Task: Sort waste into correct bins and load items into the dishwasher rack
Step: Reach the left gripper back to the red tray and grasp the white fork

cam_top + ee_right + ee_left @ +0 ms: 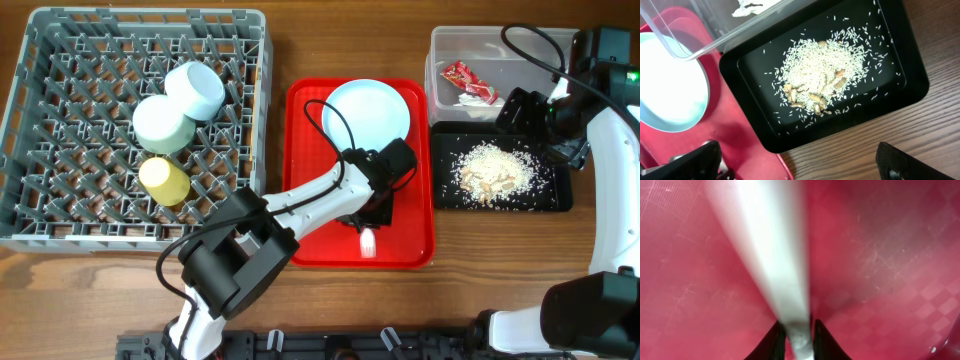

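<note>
My left gripper [371, 222] is low over the red serving tray [310, 200] and shut on the white plastic fork [368, 242]. In the left wrist view the jaws [799, 341] pinch the fork [772, 255]. The pale-blue plate [367, 108] lies on that tray. The grey dishwasher rack [60, 60] holds the pale-blue bowl [195, 90], pale-green bowl [162, 123] and yellow cup [165, 180]. The clear tub [500, 48] holds the red wrapper [470, 82] and white paper scrap [470, 99]. Rice crumbs [492, 170] lie in the black tray [555, 195]. My right gripper [545, 128] is open and empty above it. The chopstick is out of view.
The right wrist view shows the black tray [900, 95] with the crumbs [817, 70], the plate [670, 90], a tub corner [685, 35] and bare wooden table [865, 145] between my open fingers [800, 170]. The red tray fills the left wrist view [890, 255].
</note>
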Tool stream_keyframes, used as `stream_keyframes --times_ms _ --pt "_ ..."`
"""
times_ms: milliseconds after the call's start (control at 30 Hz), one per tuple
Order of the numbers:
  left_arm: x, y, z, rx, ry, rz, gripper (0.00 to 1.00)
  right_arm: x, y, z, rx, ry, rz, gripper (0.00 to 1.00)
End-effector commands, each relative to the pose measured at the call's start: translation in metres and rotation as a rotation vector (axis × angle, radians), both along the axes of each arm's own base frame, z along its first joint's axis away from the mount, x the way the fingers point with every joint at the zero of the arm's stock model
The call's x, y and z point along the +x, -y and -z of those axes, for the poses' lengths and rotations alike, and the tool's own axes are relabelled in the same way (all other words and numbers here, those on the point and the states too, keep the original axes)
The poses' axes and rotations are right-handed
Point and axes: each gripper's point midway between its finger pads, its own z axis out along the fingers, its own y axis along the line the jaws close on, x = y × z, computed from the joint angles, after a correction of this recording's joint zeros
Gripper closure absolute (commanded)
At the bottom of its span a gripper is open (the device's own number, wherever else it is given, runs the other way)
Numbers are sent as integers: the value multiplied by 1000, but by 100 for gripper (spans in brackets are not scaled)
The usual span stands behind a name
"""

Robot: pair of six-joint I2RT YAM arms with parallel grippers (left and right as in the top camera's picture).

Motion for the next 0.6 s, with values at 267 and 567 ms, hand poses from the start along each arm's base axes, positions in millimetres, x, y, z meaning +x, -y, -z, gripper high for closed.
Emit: stream_keyframes --times_ms 267,567 --pt "23 -16 3 15 20 -67 93 0 -2 -11 1 34 -19 0" --pt "29 -18 -5 6 41 -78 96 0 -2 -11 2 33 -20 0"
